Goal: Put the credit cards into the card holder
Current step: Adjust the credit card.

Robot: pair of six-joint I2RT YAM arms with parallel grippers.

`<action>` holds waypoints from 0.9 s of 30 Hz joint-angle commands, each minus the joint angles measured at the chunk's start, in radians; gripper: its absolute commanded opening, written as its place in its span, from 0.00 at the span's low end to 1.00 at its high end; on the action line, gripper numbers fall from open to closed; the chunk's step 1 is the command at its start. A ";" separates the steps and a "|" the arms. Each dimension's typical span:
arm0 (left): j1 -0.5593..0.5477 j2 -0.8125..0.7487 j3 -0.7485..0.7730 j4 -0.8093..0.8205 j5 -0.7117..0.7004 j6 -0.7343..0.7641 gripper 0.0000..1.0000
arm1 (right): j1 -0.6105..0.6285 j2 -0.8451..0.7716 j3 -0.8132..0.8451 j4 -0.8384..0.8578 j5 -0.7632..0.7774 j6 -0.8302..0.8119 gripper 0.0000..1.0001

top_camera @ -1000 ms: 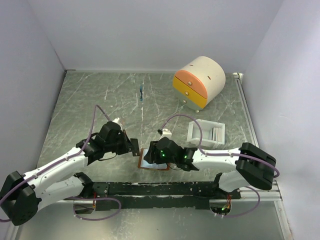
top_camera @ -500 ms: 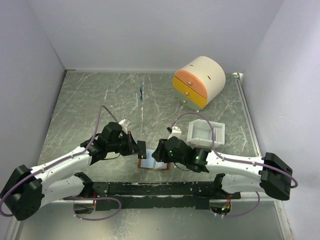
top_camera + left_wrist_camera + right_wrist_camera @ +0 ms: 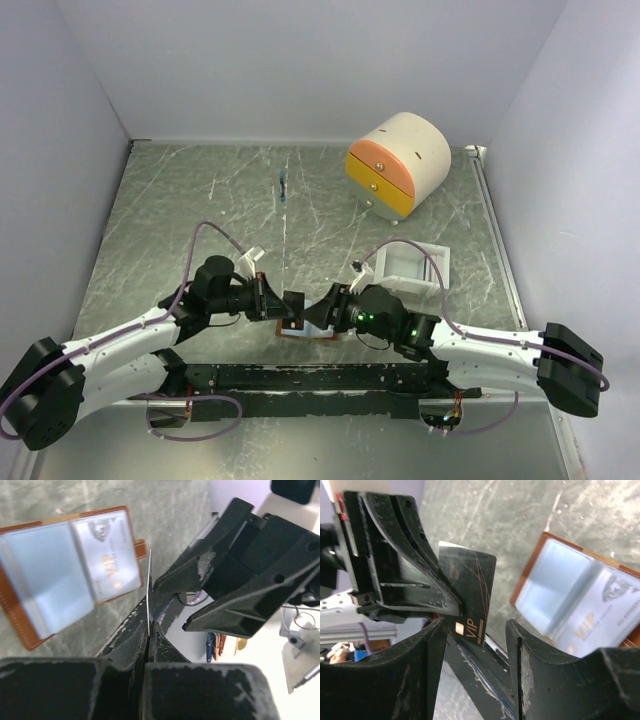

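Mid-air handover above the bench [image 3: 200, 200] | left claw [image 3: 148, 630] clamped on a dark card [image 3: 470, 585], right claw [image 3: 475, 630] apart just short of it | wallet [image 3: 37, 575] lies open below, silver card [image 3: 105, 555] pocketed | dark card likely light, stiff, slick: best pinched flat across its faces near the free edge

The left arm [image 3: 120, 348] and right arm [image 3: 490, 345] are showing white shells and black joints, with purple cables [image 3: 196, 240] looping out behind each wrist. The black left hand [image 3: 280, 303] and right hand [image 3: 312, 316] are showing pale scuffs along their fingers [image 3: 125, 647], green lights [image 3: 362, 318] glowing just behind the right.
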 commanded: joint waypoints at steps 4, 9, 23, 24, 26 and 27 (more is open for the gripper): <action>0.006 -0.018 -0.066 0.315 0.142 -0.113 0.07 | -0.013 -0.040 0.016 0.051 0.006 0.018 0.50; 0.006 -0.016 -0.076 0.349 0.151 -0.122 0.07 | -0.013 -0.028 0.014 0.077 -0.002 0.021 0.43; 0.006 -0.043 0.035 0.011 0.020 -0.001 0.37 | -0.019 -0.046 -0.017 0.117 0.012 0.003 0.00; 0.007 -0.054 0.049 -0.034 -0.012 0.016 0.38 | -0.022 -0.052 -0.025 0.111 0.026 0.007 0.00; 0.006 -0.077 0.076 -0.124 -0.080 0.038 0.42 | -0.027 -0.059 -0.045 0.109 0.040 0.014 0.00; 0.007 -0.087 0.088 -0.166 -0.114 0.047 0.43 | -0.029 -0.058 -0.052 0.108 0.047 0.017 0.00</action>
